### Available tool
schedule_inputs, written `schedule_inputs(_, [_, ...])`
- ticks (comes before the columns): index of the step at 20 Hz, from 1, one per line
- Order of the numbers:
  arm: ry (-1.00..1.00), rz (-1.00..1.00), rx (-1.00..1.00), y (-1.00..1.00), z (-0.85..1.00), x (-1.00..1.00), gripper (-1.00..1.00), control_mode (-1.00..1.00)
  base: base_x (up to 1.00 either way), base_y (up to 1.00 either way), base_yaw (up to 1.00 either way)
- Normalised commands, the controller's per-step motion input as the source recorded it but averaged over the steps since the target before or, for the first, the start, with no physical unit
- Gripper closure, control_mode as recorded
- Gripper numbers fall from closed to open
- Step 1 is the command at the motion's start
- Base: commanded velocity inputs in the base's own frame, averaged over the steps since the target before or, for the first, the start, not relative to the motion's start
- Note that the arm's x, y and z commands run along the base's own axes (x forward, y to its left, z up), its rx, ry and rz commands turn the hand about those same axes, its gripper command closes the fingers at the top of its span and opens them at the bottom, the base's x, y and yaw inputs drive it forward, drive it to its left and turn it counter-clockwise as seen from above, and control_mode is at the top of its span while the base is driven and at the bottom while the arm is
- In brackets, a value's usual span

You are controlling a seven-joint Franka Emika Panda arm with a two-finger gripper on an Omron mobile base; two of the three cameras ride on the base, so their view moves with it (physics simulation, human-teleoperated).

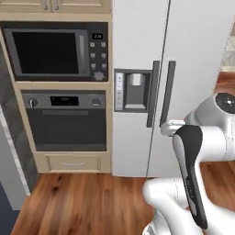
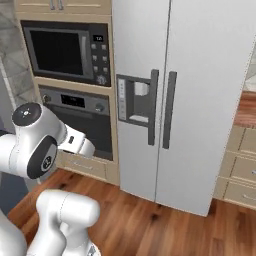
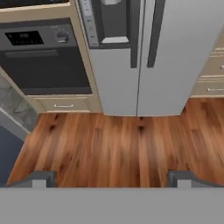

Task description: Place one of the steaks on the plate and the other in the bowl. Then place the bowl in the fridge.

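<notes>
Gripper (image 3: 112, 177) at the frame bottom is spread wide and empty over the wood floor (image 3: 113, 144). Upper center, the fridge (image 3: 175, 57) stands shut. I think an arm swing couldn't bump its handles (image 3: 151, 35).

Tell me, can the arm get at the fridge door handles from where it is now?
Probably not. The fridge stands shut straight ahead, its two handles face the robot over bare floor, and the gripper is open and empty, but still too far back from the doors.
</notes>
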Motion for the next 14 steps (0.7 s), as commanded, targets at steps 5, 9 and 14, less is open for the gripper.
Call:
schedule_inputs(5, [0.0, 0.0, 0.0, 0.0, 0.0, 0.0, -1.0, 1.0, 0.25, -0.79, 0.03])
schedule_inputs(9, [0.0, 0.0, 0.0, 0.0, 0.0, 0.0, -1.0, 1.0, 0.1, -0.24, -0.15])
schedule_inputs(14, [0.0, 0.0, 0.0, 0.0, 0.0, 0.0, -1.0, 1.0, 0.5, 0.09, -0.31])
